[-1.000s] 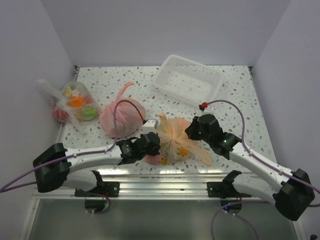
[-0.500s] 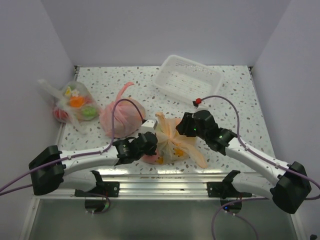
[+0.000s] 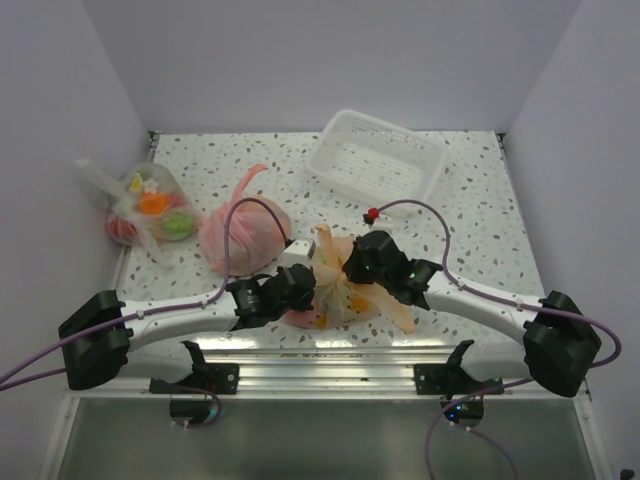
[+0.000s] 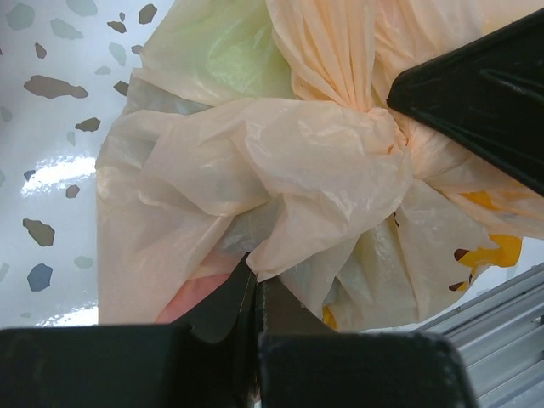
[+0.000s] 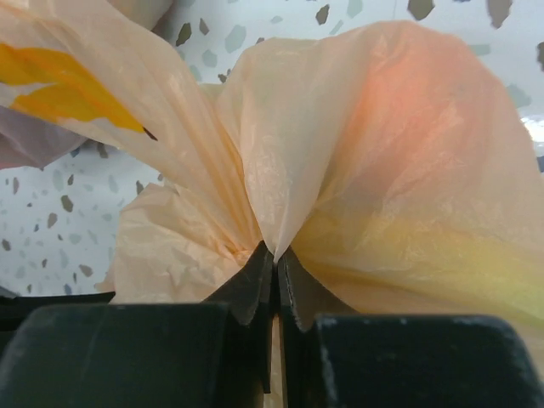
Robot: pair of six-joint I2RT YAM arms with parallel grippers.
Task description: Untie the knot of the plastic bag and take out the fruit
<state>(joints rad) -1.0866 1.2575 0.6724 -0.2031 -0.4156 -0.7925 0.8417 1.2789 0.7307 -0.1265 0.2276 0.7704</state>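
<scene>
The pale peach-orange plastic bag (image 3: 340,285) sits near the table's front edge between both grippers. My left gripper (image 3: 305,285) is shut on a fold of the bag's film (image 4: 280,183) on its left side. My right gripper (image 3: 352,264) is shut on bag film (image 5: 280,170) beside the knot. The knot (image 4: 395,136) shows in the left wrist view, with the right gripper's black finger against it. One tail (image 3: 322,240) sticks up and a long flap (image 3: 400,315) trails to the right. The fruit shows only as pink, green and orange tints through the film.
A pink bag (image 3: 243,232) with a long twisted tail lies just behind the left gripper. A clear flower-print bag (image 3: 150,210) of fruit sits at the far left. A white tray (image 3: 377,160) stands at the back right. Metal rails run along the front edge.
My right gripper has moved left across the bag to the knot and closed on the film. The bag has been bunched slightly leftward. The left gripper has stayed shut on the bag.
</scene>
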